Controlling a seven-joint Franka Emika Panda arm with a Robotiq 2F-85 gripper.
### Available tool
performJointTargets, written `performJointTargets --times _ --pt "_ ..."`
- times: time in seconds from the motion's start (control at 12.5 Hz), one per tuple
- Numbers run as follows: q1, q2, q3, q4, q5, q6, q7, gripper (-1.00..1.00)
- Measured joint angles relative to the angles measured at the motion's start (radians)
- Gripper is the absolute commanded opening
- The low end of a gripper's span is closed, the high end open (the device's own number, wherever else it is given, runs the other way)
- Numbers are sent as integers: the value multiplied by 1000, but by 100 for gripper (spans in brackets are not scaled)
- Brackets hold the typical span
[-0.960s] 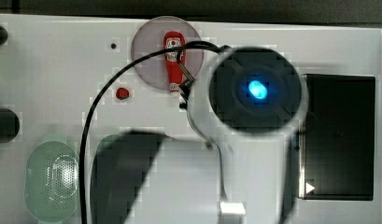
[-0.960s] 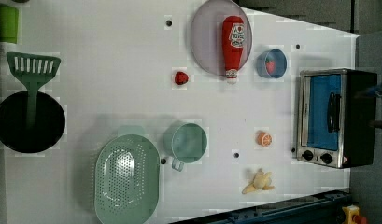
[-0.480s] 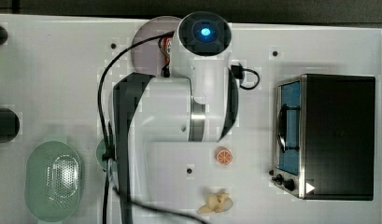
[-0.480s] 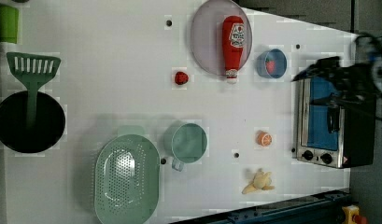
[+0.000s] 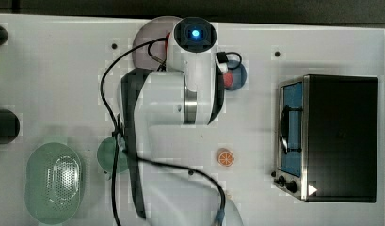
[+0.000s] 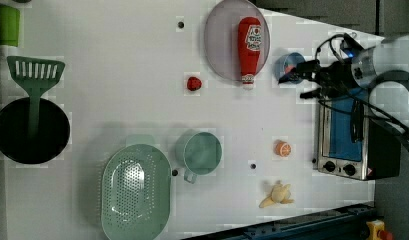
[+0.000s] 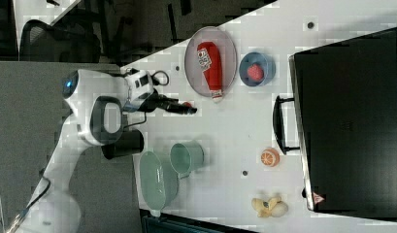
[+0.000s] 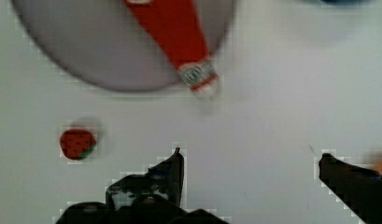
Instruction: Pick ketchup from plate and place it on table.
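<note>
Red ketchup (image 6: 249, 47) lies flat on the plate (image 6: 219, 42), capped end jutting over the rim toward the open table. Tool (image 8: 249, 163) hangs above bare table (image 6: 117, 65) short of the plate, fingers spread wide, holding nothing — approach step. Next, by my reading: advance over the bottle, descend, close across its body. Blue dish (image 6: 287, 67) sits just beside the plate; open table lies past the strawberry.

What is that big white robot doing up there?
The white robot arm's gripper hangs open above the white table, empty. It is after the slim red ketchup bottle, which lies on the large round lilac-grey plate, its whitish cap poking over the rim. A small red strawberry sits nearby.
</note>
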Motion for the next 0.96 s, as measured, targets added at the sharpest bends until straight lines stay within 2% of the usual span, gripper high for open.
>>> performJointTargets --times 0.4,0.72,0.96 --pt "2 176 4 98 -6 123 -231 100" --pt "14 307 -6 128 -5 236 -263 100" --pt "21 406 -8 166 -55 359 -284 100"
